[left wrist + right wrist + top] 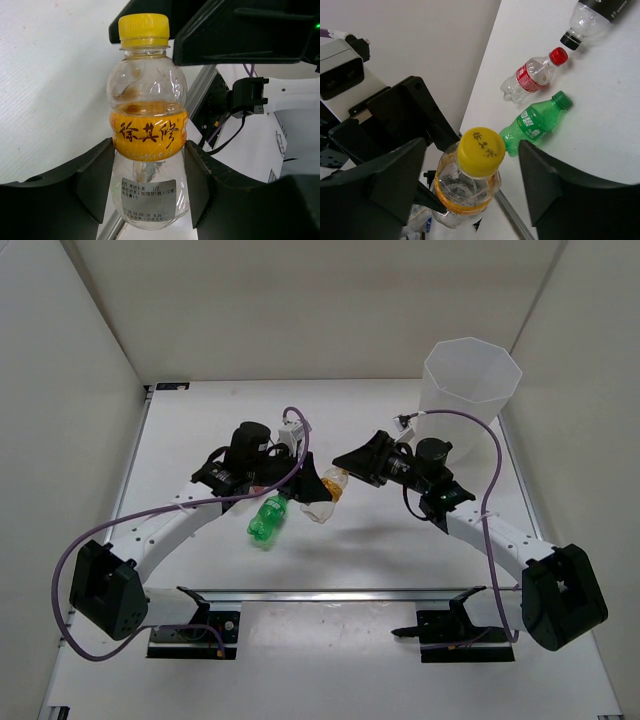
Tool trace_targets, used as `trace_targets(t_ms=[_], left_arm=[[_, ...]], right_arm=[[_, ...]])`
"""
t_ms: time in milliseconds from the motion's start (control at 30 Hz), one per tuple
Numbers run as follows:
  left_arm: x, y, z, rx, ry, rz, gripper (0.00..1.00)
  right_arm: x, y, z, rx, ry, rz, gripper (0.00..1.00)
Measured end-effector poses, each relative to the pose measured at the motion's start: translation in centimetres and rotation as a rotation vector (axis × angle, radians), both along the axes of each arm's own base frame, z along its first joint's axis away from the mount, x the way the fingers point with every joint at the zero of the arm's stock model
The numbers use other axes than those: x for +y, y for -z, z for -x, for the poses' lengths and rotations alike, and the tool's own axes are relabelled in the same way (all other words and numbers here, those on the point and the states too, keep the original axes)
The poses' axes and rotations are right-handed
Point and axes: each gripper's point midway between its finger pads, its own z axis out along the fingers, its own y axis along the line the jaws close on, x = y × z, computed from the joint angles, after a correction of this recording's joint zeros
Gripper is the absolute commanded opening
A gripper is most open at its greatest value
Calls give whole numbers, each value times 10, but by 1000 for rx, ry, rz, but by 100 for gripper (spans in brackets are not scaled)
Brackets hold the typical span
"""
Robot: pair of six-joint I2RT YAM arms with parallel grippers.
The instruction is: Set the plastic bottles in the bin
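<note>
Pinches the yellow-capped bottle [147, 130] round its lower body with the left claw [147, 185]. Straddles that bottle's cap with the right claw [470, 155], spread, clear of it on both sides. Lying on the bench [350, 410] beyond the claws: green bottle [535, 120], then red-capped bottle [532, 77], then black-labelled bottle [587, 17]. Farthest, behind the right claw, the bin [470, 385].

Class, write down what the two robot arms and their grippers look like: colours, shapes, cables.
Both the left arm and the right arm have white links between bulky black joint housings. A purple cable loops loosely along each. The left gripper and the right gripper are matte black, with broad, wedge-shaped fingers.
</note>
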Motion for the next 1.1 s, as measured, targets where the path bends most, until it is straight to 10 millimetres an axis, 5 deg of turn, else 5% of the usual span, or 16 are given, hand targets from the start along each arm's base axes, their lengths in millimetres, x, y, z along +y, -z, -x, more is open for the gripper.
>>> trace_targets(t_ms=[167,267,333,433,533,700,867,1100], left_arm=[[-3,1,-4,4,-2,11,14],[-5,3,-2,12,11,11,16],[-6,3,-1,14,9,9,20],[-5,3,-2,15,5,11,74],[0,-1,-5,10,-10,28,99],[23,-28,-15,-40,-81,74,98],[57,-43,-28,-66,-189,65,99],[116,-1,-71,26,-480,-241,98]], right_arm=[[1,7,0,26,-4,-1,37],[1,7,-1,42,5,-8,2],[1,8,-1,41,5,-5,0],[0,8,-3,39,8,-1,0],[-2,6,-6,19,13,21,0],[-25,-8,-29,-43,81,80,0],[-69,-76,-70,-230,198,162,0],[-163,-227,-126,-602,505,413,0]])
